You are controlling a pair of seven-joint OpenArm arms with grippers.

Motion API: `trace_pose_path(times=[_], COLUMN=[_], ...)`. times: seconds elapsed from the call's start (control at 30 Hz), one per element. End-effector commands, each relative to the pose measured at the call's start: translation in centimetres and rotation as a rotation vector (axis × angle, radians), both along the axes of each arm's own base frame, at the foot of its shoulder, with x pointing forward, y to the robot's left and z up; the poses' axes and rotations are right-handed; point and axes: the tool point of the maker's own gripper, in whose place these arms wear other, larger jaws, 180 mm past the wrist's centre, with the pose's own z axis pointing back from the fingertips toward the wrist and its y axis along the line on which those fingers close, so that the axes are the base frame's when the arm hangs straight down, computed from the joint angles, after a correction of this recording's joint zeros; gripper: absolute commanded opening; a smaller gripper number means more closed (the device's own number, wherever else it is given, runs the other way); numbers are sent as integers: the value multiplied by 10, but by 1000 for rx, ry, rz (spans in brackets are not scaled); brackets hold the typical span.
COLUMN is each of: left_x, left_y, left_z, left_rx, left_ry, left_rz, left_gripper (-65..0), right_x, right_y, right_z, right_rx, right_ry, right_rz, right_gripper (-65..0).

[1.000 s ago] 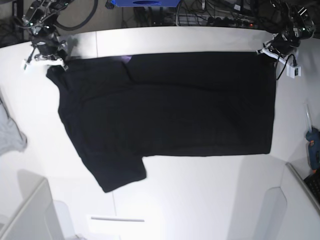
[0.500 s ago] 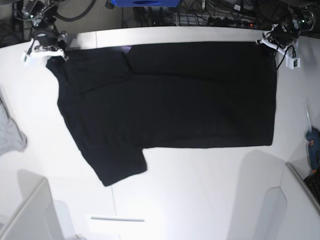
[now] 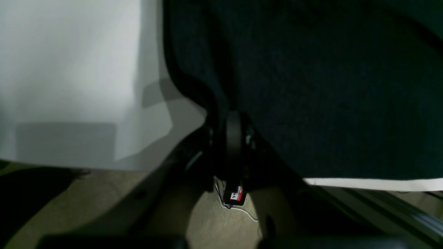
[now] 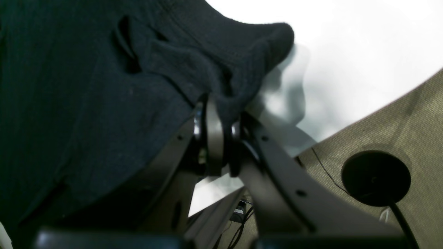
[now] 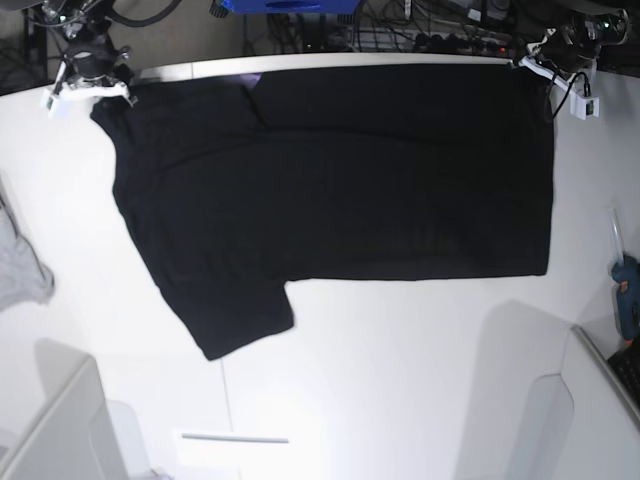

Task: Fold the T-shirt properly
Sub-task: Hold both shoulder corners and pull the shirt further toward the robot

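- Pinching: left gripper [image 3: 232,133] jaws pressed onto a corner of the T-shirt [image 5: 340,180] at the table's [image 5: 400,380] far edge.
- Right gripper [image 4: 218,136] likewise clamped on a bunched black corner.
- T-shirt spread flat, plain side up, one sleeve angled toward the near side.
- Grey cloth [image 5: 18,270] apart, at the table's side edge.

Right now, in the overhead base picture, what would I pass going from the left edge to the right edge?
Light grey cloth → right gripper, pinching the shirt's corner → black T-shirt → left gripper, pinching the opposite corner → blue tool at the table's edge.
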Motion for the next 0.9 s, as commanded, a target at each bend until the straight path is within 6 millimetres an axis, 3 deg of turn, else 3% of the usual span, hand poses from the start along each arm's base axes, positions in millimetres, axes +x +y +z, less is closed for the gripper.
trace_pose_path(times=[0.0,0.77,0.8,0.83,0.87], left_x=[-7,-16,-16,-15,-15], left_y=[2,1,1,2,2], left_z=[2,0,0,0,0], left_rx=[11,13,13,14,14], left_ry=[17,40,40,38,38], left_rz=[-7,-7,-7,-6,-6], left_gripper=[-650,-650,-650,-650,-581], right_x=[0,-9,-9,-9,-9], right_y=[-6,-5,-5,-5,-5], right_z=[7,5,5,5,5], right_rx=[-25,-24,-24,-25,-25], right_ry=[-21,1,1,0,0], right_rz=[0,0,0,0,0], right_gripper=[-650,-650,-638,-578,-512])
